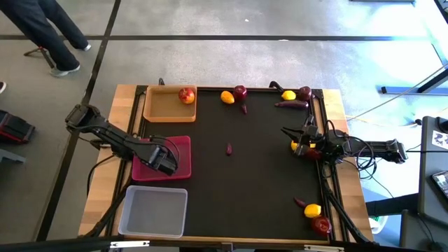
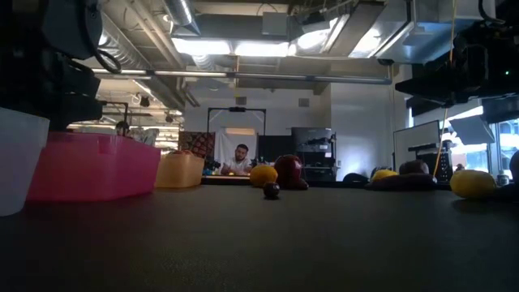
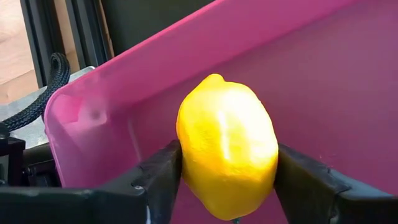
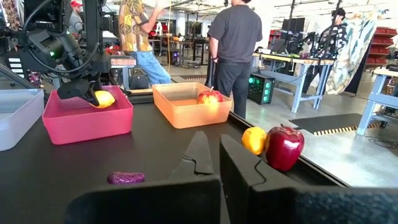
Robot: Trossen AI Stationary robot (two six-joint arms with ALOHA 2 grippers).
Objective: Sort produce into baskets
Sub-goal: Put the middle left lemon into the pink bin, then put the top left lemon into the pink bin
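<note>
My left gripper (image 1: 164, 161) hangs over the magenta-pink basket (image 1: 183, 145), shut on a yellow lemon (image 3: 227, 152). In the right wrist view that lemon (image 4: 103, 98) shows at the basket's rim (image 4: 87, 112). The tan basket (image 1: 159, 106) holds one dark-red apple (image 1: 186, 95). The translucent basket (image 1: 154, 210) stands nearest the front edge. Loose produce lies on the black mat: lemons (image 1: 227, 97), apples (image 1: 240, 92) and purple roots (image 1: 229, 148). My right gripper (image 1: 294, 134) waits shut at the table's right side. My left gripper pinches the lemon's two long sides (image 3: 186, 155) between its two fingers (image 3: 163, 177), across the lemon's middle. It comes from above, slanting down into the pink basket. The lemon's pointed end faces away from the wrist. I cannot tell whether the lemon touches the basket's floor.
More produce lies along the far edge (image 1: 288, 95) and in the near right corner (image 1: 312, 209), with a lemon (image 1: 296, 145) beside my right gripper. The mat's middle holds only the small root. People stand and walk in the room beyond the table (image 4: 233, 50).
</note>
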